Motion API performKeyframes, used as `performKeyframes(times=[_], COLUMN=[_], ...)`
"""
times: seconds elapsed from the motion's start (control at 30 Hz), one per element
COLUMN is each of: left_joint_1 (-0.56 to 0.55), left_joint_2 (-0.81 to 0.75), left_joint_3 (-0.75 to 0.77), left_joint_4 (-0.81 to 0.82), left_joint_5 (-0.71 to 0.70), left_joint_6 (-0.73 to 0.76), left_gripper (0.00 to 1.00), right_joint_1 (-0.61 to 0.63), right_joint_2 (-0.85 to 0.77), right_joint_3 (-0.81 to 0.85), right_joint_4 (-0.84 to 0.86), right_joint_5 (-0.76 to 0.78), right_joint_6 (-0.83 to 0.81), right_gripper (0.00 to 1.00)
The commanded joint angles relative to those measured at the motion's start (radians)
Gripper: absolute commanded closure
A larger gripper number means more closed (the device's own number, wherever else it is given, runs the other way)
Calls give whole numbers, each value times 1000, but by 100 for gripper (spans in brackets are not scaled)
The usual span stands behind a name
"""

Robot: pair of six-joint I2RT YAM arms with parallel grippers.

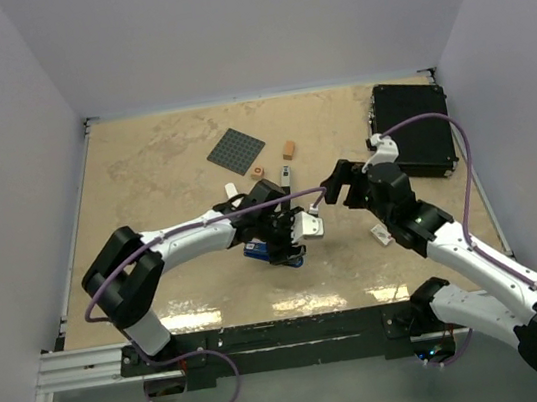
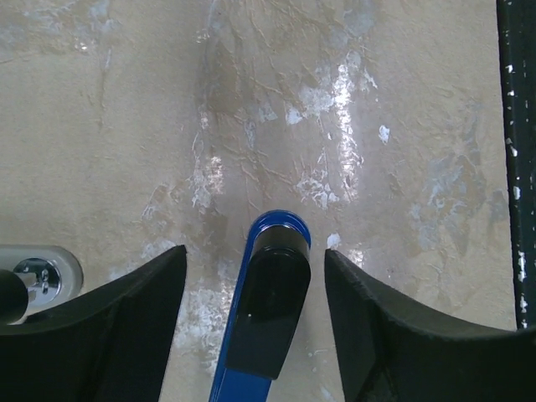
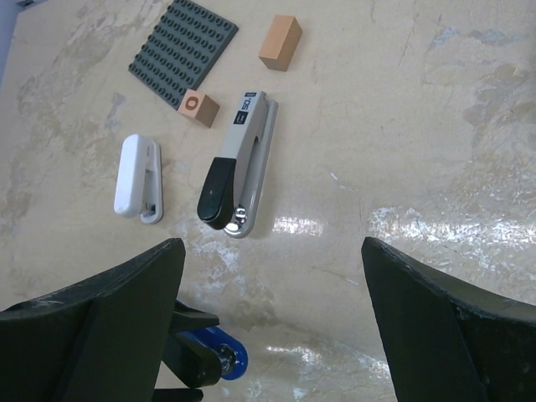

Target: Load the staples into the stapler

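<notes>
The step in hand looks like securing the stapler before any loading. In the left wrist view the left tool [image 2: 255, 251] stands partly open around the blue stapler [image 2: 268, 301], which runs up from the bottom edge between the two black fingers [image 2: 126, 327]. A gap shows on each side, so nothing is gripped yet.

The right tool [image 3: 272, 247] hangs wide open and empty above the bench [image 1: 144, 179]. In its own view, the blue stapler's end peeks in at the lower left.

What I take for the staples box [image 1: 382, 236] is a small whitish piece lying on the bench just beside the right forearm, right of centre in the top view. It is too small to read any markings.

Further up the right wrist view lie a grey-and-black stapler [image 3: 239, 167], a white stapler [image 3: 138, 176], two orange blocks [image 3: 280, 41] and a dark studded plate [image 3: 182, 48], all apart from both tools.

Next, the left tool probably needs to pinch the blue body squarely so it cannot pivot. The right tool must then turn back toward the box, which sits behind its present aim. The stapler has yet to be opened.
</notes>
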Motion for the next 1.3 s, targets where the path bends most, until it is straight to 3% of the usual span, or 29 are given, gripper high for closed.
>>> performKeyframes(times=[0.0, 0.23, 0.37, 0.43, 0.67, 0.83, 0.97, 1.1, 1.17, 1.23, 1.27], left_joint_1=[-8, -9, -6, -5, 14, 53, 60, 64, 63, 63, 63], left_joint_2=[55, 52, -6, -38, -169, -133, -113, -103, -98, -87, -84], left_joint_3=[68, 55, 23, 2, -119, -126, -126, -132, -132, -110, -106], left_joint_4=[-30, -38, -9, 17, 163, 108, 27, -37, -43, -56, -57], left_joint_5=[22, 23, 19, 10, -75, -193, -331, -379, -359, -316, -308], left_joint_6=[52, 58, 35, 6, -86, -94, -68, -50, -50, -62, -68], left_gripper=[34, 60, 93, 100, 100, 100, 100, 100, 91, 69, 63], right_joint_1=[-7, -5, -7, -5, -7, -5, -7, -7, -14, -29, -36], right_joint_2=[-2, 8, 28, 51, 127, 151, 140, 154, 170, 206, 219], right_joint_3=[-13, -11, -8, -7, 1, -5, 7, 58, 90, 116, 122], right_joint_4=[55, 63, 80, 87, 94, 75, 9, -173, -251, -354, -408], right_joint_5=[22, -15, -53, -84, -171, -178, -98, 79, 135, 189, 201], right_joint_6=[11, -13, -30, -36, -45, -24, -6, 28, 62, 83, 100], right_gripper=[8, 9, 9, 9, 12, 12, 12, 11, 8, 2, 2])
